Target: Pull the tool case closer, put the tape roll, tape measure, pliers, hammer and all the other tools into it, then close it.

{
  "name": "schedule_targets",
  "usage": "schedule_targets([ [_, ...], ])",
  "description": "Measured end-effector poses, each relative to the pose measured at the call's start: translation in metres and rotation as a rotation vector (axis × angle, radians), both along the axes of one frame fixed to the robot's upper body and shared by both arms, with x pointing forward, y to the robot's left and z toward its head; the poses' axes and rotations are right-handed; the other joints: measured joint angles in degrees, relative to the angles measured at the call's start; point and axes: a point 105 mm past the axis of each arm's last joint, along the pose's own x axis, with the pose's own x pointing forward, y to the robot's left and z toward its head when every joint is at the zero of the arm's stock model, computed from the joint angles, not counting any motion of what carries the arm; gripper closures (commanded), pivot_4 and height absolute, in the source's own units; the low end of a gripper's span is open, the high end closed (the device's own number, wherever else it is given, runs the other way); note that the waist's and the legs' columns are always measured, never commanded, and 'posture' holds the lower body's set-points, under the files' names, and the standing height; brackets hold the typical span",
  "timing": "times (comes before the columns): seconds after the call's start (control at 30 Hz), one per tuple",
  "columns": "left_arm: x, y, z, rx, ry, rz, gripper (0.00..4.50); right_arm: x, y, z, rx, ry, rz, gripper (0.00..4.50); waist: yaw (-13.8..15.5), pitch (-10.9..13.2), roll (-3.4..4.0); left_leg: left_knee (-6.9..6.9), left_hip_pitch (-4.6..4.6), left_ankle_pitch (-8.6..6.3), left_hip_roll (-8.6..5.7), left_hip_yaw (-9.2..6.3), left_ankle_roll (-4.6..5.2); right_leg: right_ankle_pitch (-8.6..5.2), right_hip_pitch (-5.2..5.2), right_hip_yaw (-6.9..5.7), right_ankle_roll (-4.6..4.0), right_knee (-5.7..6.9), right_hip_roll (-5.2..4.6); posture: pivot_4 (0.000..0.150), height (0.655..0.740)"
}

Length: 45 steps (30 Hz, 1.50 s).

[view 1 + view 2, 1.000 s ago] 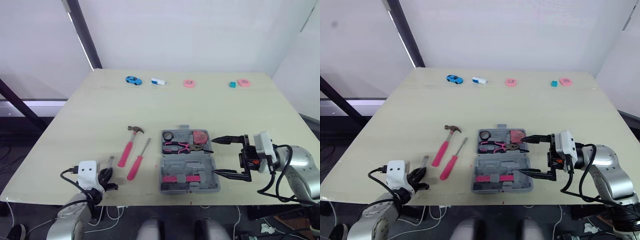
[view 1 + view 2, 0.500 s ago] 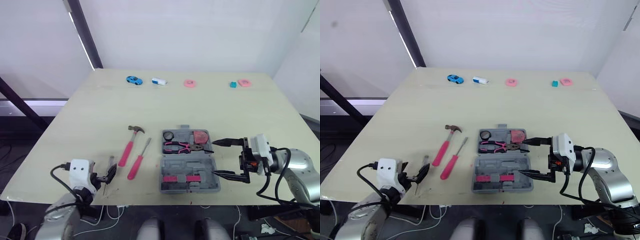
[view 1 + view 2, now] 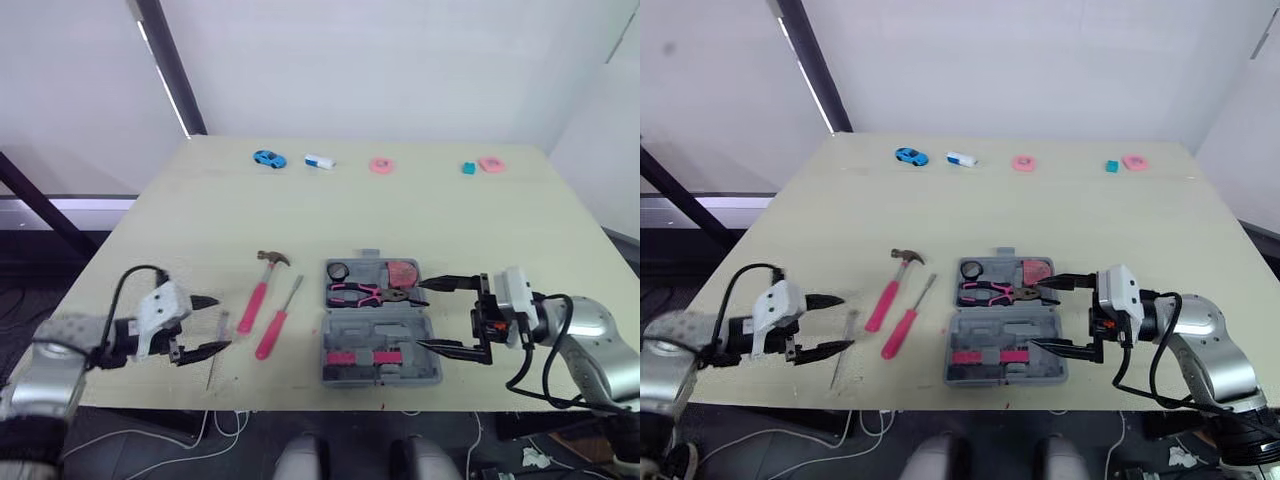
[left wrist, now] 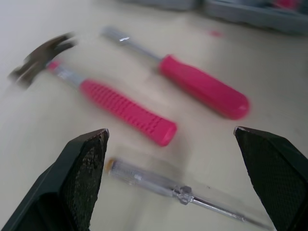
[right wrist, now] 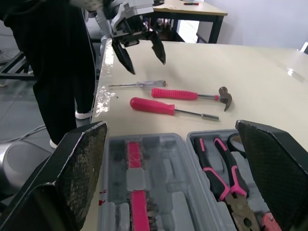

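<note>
While the left pincer (image 3: 847, 320) gapes open, what seems a clear screwdriver (image 4: 159, 182) lies just ahead.

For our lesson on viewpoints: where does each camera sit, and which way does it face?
Left eye: on the head, looking down at the table; both arms show.
Right eye: beside it, same scene.
Left wrist: along the open left gripper toward the hammer.
Right wrist: along the open right gripper over the case.
Shared: both wrists see the hammer.
</note>
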Motion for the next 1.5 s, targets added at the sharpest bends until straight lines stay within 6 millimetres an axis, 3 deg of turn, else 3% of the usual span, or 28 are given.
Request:
schedule_targets([
  [0.23,0.021,-0.010,0.001,0.297,-0.025,-0.368,0.07,0.003,0.000,0.004,0.006,-0.013,-0.012,0.00,-0.2,0.0,-0.03,0.00,-0.02,0.00,-0.01,0.06,0.01,0.02,-0.01,0.08,0.05,0.03,0.08,0.150,0.7395],
  [0.5,0.020,0.011,0.006,0.695,0.004,-0.705,0.07,0.003,-0.001,0.002,0.008,-0.008,-0.026,0.00,0.1,0.1,-0.11,0.04,-0.04,0.00,-0.01,0.11,0.01,0.00,0.00,0.11,0.04,0.05,0.11,0.150,0.7395],
  [0.67,0.015,0.006,-0.010,0.822,0.026,-0.972,0.07,0.004,-0.001,0.003,0.010,-0.010,-0.033,0.00,0.0,0.1,-0.16,0.07,-0.06,0.00,-0.01,0.12,0.02,0.05,0.01,0.12,0.12,0.05,0.11,0.150,0.7395],
  [0.87,0.023,-0.008,-0.018,0.842,-0.053,-1.063,0.07,0.004,-0.001,0.003,0.011,-0.011,-0.036,0.00,0.0,0.1,-0.17,0.07,-0.06,0.00,-0.01,0.10,0.02,0.15,0.01,0.12,0.29,0.06,0.11,0.150,0.7395],
  [1.2,0.034,0.000,-0.031,0.958,-0.119,-1.111,0.07,0.004,-0.001,0.003,0.012,-0.012,-0.040,0.00,0.1,0.1,-0.17,0.20,0.03,0.01,0.00,0.06,0.03,0.14,0.06,0.10,0.31,0.27,0.11,0.150,0.7395],
  [1.3,0.037,0.000,-0.031,0.967,-0.144,-1.114,1.16,0.005,-0.001,0.003,0.013,-0.013,-0.042,0.00,0.1,0.1,-0.15,0.23,0.05,0.01,-0.01,0.08,0.03,0.15,0.09,0.11,0.32,0.27,0.10,0.150,0.7395],
  [1.5,0.037,0.004,-0.033,0.963,-0.152,-1.120,4.11,0.005,-0.001,0.003,0.011,-0.013,-0.044,0.00,0.1,0.0,0.03,0.23,0.09,0.01,-0.01,0.09,0.03,0.15,0.10,0.12,0.31,0.30,0.10,0.150,0.7395],
])
